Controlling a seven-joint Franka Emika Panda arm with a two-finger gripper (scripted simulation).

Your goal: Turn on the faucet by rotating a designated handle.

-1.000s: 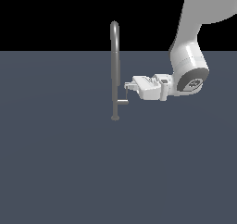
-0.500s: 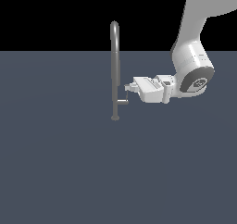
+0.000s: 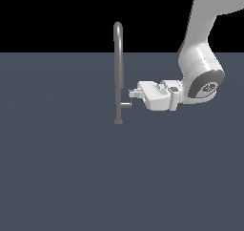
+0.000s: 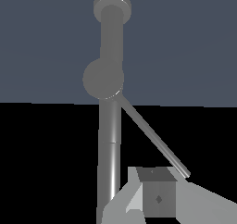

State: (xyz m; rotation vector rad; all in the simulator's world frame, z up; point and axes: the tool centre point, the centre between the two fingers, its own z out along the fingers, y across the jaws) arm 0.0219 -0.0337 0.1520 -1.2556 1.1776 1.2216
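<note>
The faucet [image 3: 118, 72] stands upright on the flat grey floor [image 3: 62, 177], its gooseneck curved at the top. The handle [image 3: 127, 102] sticks out low on the pipe, toward the exterior view's right, as a short stub with a thin rod. The gripper [image 3: 132, 94] lies horizontal, with its fingers [image 4: 155, 197] just beside the rod. I cannot tell if they are released or clenched on it

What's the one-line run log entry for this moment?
stage: at the handle | gripper: beside handle, contact unclear | faucet: upright | fingers: state unclear
</note>
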